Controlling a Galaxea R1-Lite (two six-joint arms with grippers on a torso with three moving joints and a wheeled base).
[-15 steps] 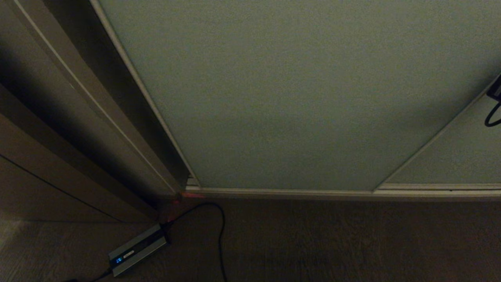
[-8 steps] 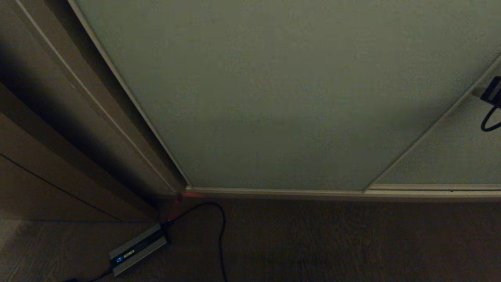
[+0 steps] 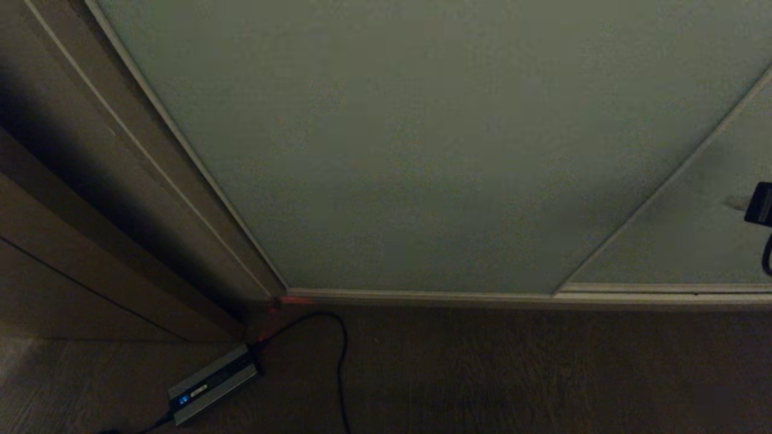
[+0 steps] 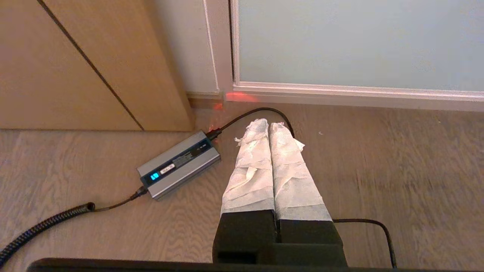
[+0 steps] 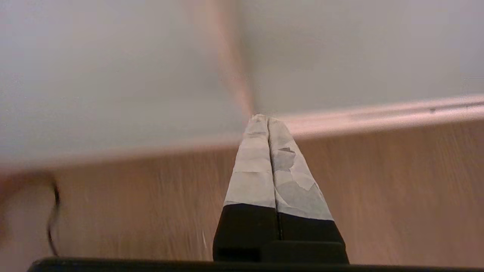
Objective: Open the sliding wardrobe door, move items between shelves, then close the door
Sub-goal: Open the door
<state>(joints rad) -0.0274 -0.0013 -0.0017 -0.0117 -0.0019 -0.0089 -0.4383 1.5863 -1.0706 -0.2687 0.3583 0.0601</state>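
With both hands pinched shut and empty, my right hand [image 5: 267,120] may skid off the sliding wardrobe door [image 3: 422,150] toward 3 o'clock.

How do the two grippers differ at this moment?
The left gripper hangs over the power brick's cable on the floor; the right gripper points toward the sliding wardrobe door. The left's view is sharp, the right's smeared. Both are shut, tape-wrapped and empty.

Grey power brick [image 4: 178,164] with cable [image 4: 253,112] on wood floor [image 4: 397,158].
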